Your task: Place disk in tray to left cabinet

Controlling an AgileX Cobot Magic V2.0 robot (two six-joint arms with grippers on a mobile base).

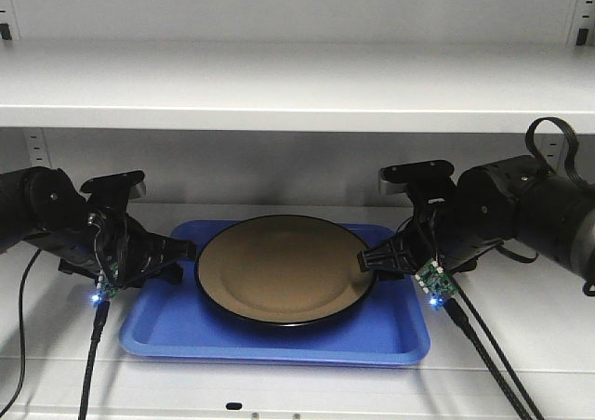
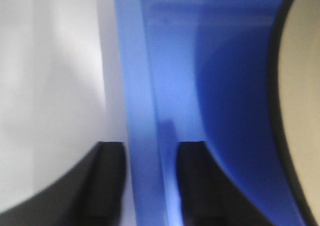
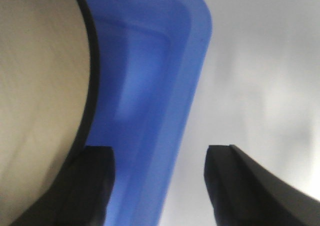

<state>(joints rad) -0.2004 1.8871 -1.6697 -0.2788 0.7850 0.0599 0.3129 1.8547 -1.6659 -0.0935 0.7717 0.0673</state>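
The left end effector (image 2: 145,186) hovers open above the left rim of the tray (image 1: 177,332), one finger outside and one inside; it is not pinching the rim. The right end effector (image 3: 157,186) stands spread over the right rim, not touching it. The tray's long axis runs left to right on the shelf of the left cabinet (image 1: 297,85). The disk (image 1: 285,269) lies flat inside it, nearly filling its depth. Bare shelf shows on both sides; the upper shelf hangs close overhead.
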